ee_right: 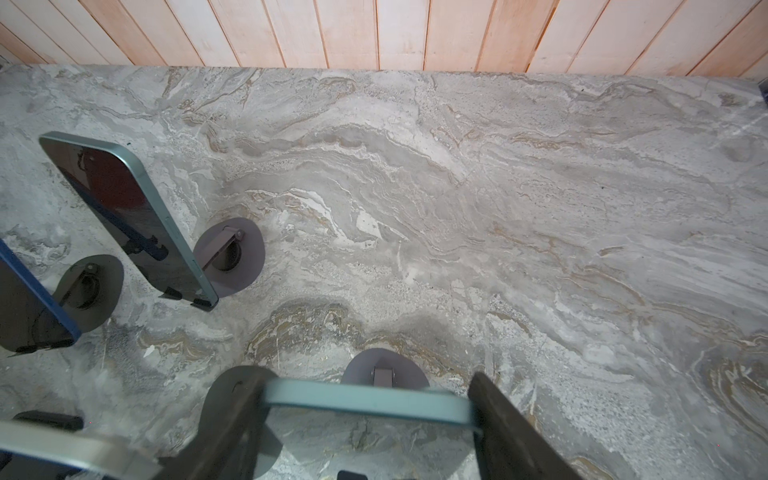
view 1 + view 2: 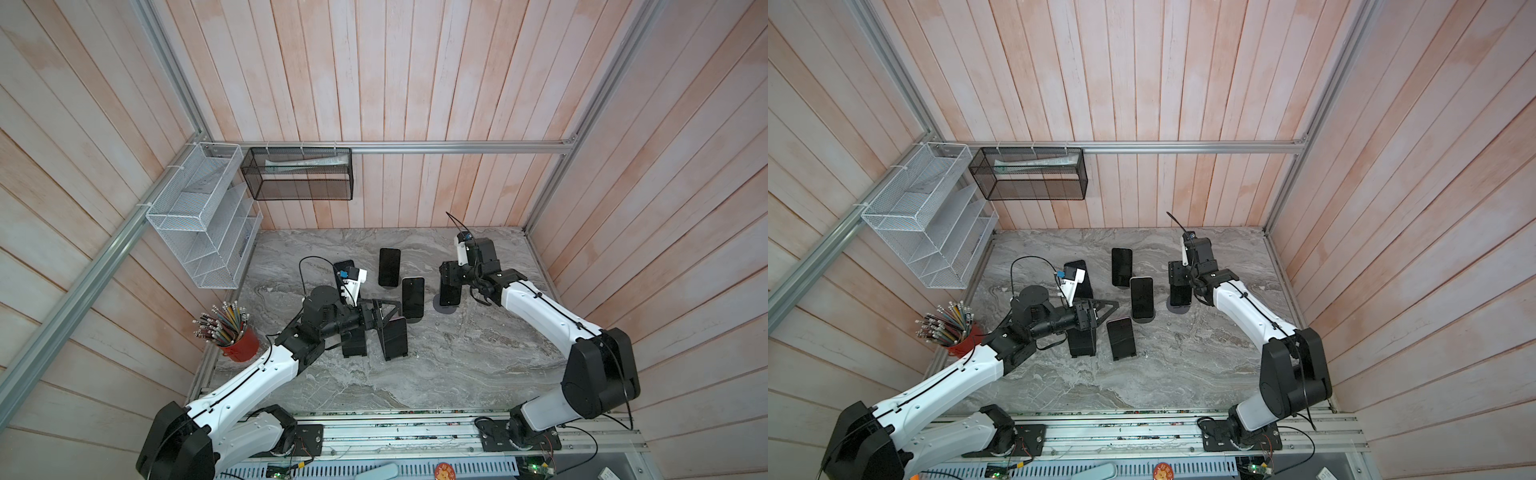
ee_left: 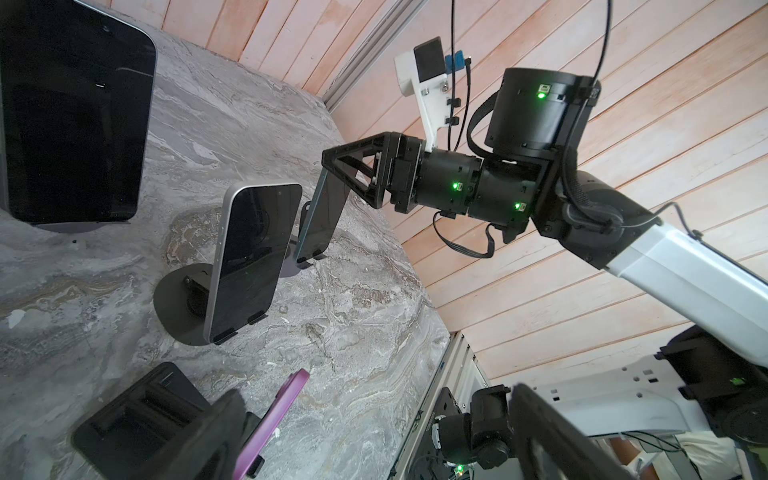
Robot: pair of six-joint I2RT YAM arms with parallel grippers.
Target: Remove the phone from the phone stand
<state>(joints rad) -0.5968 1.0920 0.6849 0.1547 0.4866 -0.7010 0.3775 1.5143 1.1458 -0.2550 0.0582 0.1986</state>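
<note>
Currently: right gripper clenched on the top end of the teal-edged phone, 1 finger against each long side. Phone leans back on its phone stand, on the robot's right part of the marble table. In the left wrist view its bottom edge sits in the stand's 2 small hooks; not lifted clear. Round base flat on the table.

Left gripper released, jaws spread wide, hanging well above the table's middle. A purple-edged phone on another stand is just beside 1 of its fingers; contact cannot be told. A silver-edged phone stands between the 2 grippers, on its own round-based stand.
</note>
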